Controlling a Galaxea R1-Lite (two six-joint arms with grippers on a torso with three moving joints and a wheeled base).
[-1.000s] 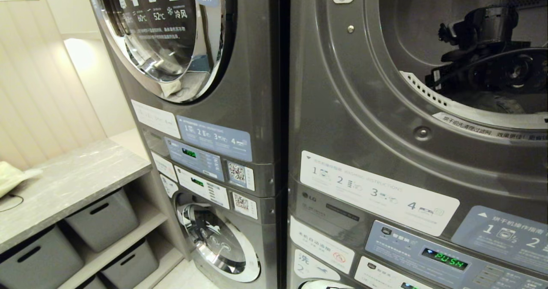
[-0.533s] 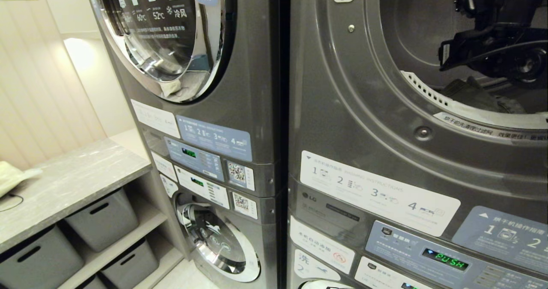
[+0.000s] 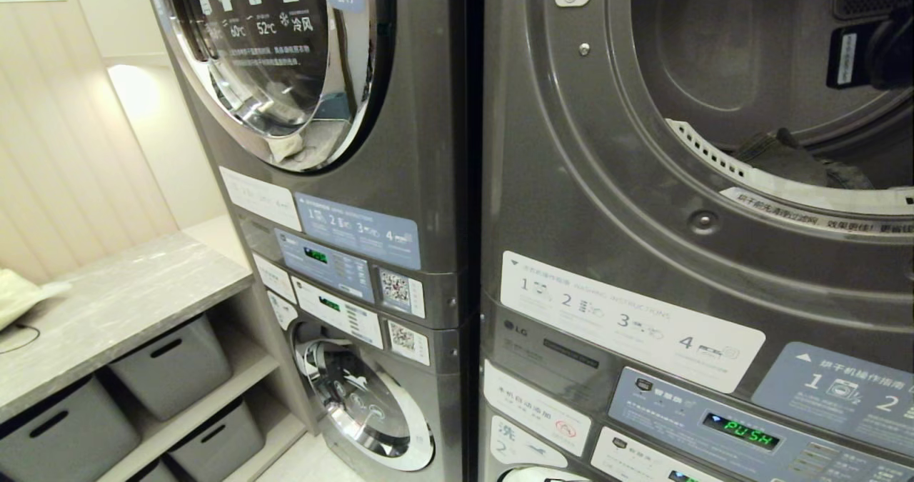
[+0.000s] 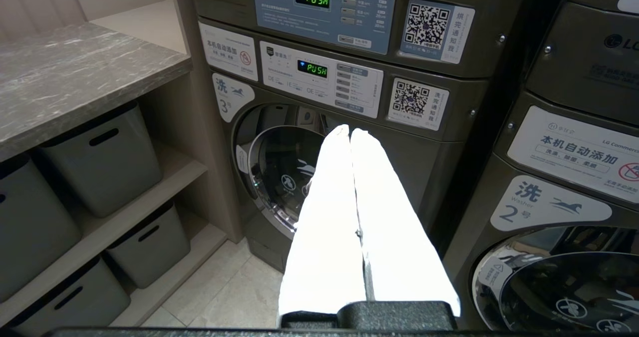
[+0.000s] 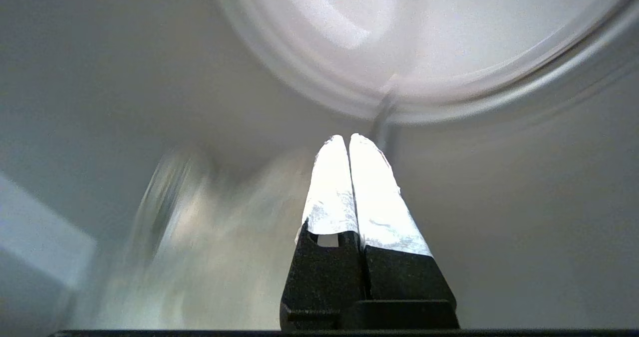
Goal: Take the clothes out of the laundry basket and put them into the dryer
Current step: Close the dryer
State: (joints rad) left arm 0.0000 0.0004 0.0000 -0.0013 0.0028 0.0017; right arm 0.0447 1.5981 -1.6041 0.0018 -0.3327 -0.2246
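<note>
Dryer (image 3: pixel 643 146): you face the open upper drum of the right-hand stack; take its round opening as your landmark.
Clothes (image 3: pixel 792 161): a dark garment lies inside the drum, just behind the lower rim of the opening, touching the drum floor.
Right gripper (image 5: pixel 348 142): your wrist view shows both white-tipped fingers pressed together with nothing between them, pointing at the pale curved drum wall. In the head view only a black part of the arm (image 3: pixel 871 57) shows, at the upper right of the opening, above the garment and apart from it.
Left gripper (image 4: pixel 349 135): its two white fingers are pressed flat together and hold nothing; it hangs low, below the dryer opening, aimed at the lower washer door (image 4: pixel 284 177) of the left-hand stack.
Display (image 3: pixel 740 430): below the opening, the panel reads PUSH in green.
Counter (image 3: pixel 121 303): well to the left of the dryer, a grey marbled top with grey bins (image 3: pixel 171 364) on the shelves under it.
</note>
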